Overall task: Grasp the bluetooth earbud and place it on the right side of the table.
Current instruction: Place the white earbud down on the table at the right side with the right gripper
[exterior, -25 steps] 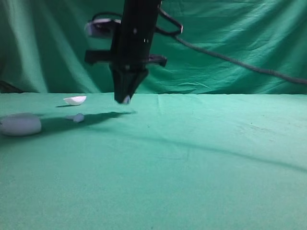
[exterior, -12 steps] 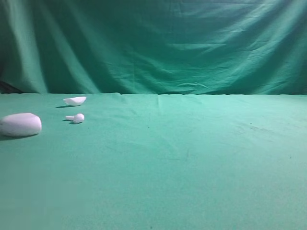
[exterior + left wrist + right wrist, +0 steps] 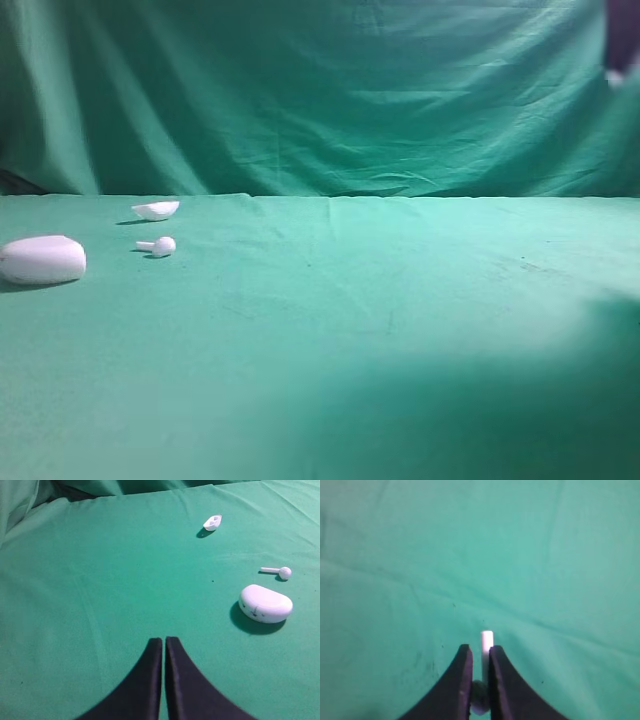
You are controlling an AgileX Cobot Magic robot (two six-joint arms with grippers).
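The right gripper (image 3: 480, 680) pinches the earbud (image 3: 486, 642), stem poking out at the lower middle of its wrist view. Bring it down over the surface (image 3: 560, 300) at the frame's right before letting go. The left gripper (image 3: 164, 655) is closed, empty.

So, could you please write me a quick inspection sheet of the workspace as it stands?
Surface: table under wrinkled green cloth.
Job's things: bluetooth earbud held in the right gripper, stem poking out past the tips.
Clutter: second earbud, white case and white shell piece lie apart at far left.
Grippers: left gripper shut, empty; right gripper raised at upper right.
Cables: nothing seen.
Surroundings: green curtain.
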